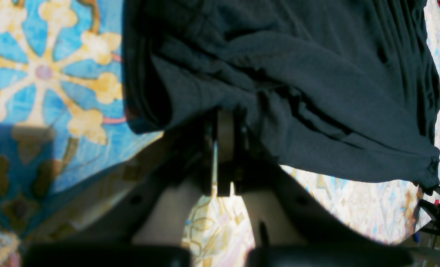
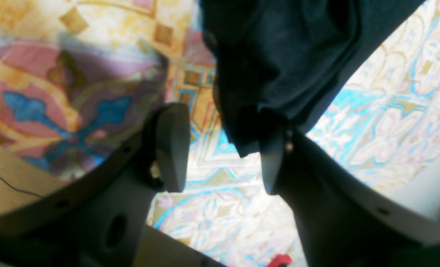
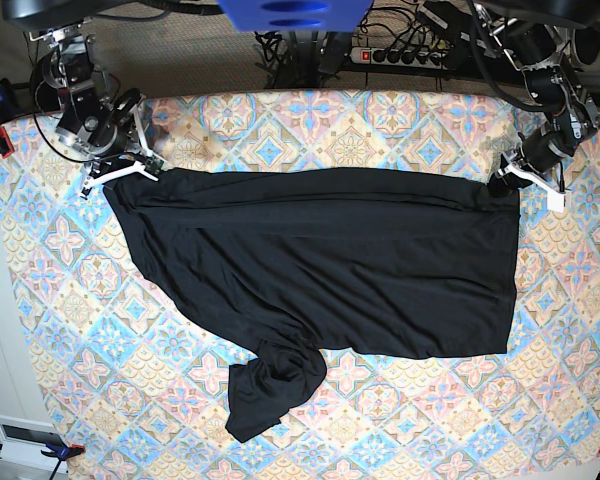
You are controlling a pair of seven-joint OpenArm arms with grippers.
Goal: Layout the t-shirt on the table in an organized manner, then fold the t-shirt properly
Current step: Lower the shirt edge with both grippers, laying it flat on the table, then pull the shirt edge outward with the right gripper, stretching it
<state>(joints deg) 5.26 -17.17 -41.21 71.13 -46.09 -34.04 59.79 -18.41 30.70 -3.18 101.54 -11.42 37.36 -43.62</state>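
The left gripper (image 1: pixel 223 148) pinched the plain black thin-fabric t-shirt (image 3: pixel 320 260) on the pastel tile-patterned table (image 3: pixel 400 420), while the right gripper (image 2: pixel 220 152) stood open, fabric seemingly brushing one finger (image 2: pixel 273 163).

**Layout: t-shirt across tabletop, one hand at each far corner**

You've got the t-shirt (image 3: pixel 320 265) lying on the tabletop (image 3: pixel 420 420), spanning most of its width in base view. Far edge runs roughly straight btwn the two hands. Right hand (image 3: pixel 120 165) sits at the view's left far corner of the shirt; left hand (image 3: pixel 510 178) at the view's right far corner, w/ cloth pinched in it. Near the front, left of centre, a bunched part of the shirt (image 3: pixel 270 390) trails toward you. Behind the tabletop's far edge lies a power strip (image 3: pixel 400 52) w/ cables. Right wrist view: cloth edge rests against one finger (image 2: pixel 273 155), other finger apart from it.
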